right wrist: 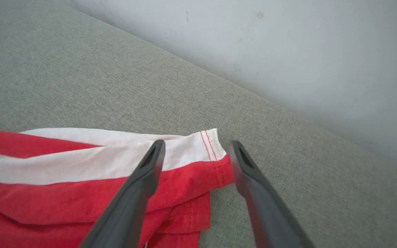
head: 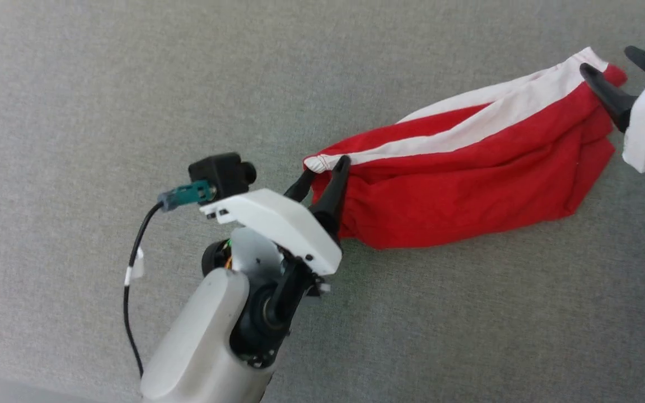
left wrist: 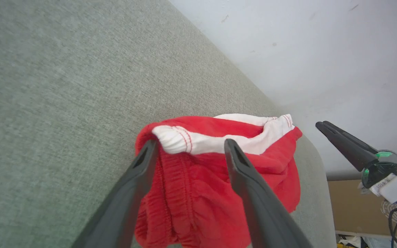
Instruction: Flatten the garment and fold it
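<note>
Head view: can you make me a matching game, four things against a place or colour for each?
Things:
1 garment
2 left fingers
3 right fingers
4 cable

Descriptions:
A black, hanging at lower left
B red and white
C spread apart at the waistband
D spread apart at the hem

Pairs: 1-B, 2-C, 3-D, 4-A

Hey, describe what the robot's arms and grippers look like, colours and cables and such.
The left gripper and right gripper each have two long, tapered dark fingers on an angular white shell. The left forearm is rounded, pale grey. Its wrist carries a black camera with a teal plug and a thin black cable bearing a white tag.
</note>
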{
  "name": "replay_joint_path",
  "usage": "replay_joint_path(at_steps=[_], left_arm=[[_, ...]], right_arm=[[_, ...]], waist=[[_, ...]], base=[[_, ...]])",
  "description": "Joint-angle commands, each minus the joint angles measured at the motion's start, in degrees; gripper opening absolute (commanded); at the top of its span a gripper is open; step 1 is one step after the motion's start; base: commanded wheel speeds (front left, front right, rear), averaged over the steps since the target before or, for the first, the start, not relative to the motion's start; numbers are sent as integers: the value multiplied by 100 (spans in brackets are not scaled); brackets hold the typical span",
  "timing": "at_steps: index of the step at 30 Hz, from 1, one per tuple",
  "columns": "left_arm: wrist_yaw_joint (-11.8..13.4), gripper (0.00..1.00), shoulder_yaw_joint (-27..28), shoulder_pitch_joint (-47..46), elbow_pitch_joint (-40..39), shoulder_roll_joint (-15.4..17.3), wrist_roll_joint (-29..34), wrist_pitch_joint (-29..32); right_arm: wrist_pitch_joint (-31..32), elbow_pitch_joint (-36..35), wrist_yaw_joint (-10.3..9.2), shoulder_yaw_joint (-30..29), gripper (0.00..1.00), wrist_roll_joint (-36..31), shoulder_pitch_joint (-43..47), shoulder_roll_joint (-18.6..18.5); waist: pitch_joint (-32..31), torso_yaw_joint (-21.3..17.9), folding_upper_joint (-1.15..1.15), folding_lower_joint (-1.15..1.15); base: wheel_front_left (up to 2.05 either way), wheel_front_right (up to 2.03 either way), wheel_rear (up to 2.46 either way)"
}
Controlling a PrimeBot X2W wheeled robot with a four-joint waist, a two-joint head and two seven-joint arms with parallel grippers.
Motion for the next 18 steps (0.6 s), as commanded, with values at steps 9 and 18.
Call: replay_joint_path(at_steps=[9, 18], left_arm=[[146, 100, 97, 871, -713, 583, 496, -651], [499, 100, -156, 1692, -697, 1026, 1769, -1953]], right_arm=[[-495, -905, -5, -1004, 100, -216, 1199, 177], [-1088, -2273, -5, -2060, 100, -1227, 3180, 1024]], waist=[[-805, -187, 0, 0], [-1109, -242, 0, 0]], base=[[0, 0, 0], [0, 0, 0]])
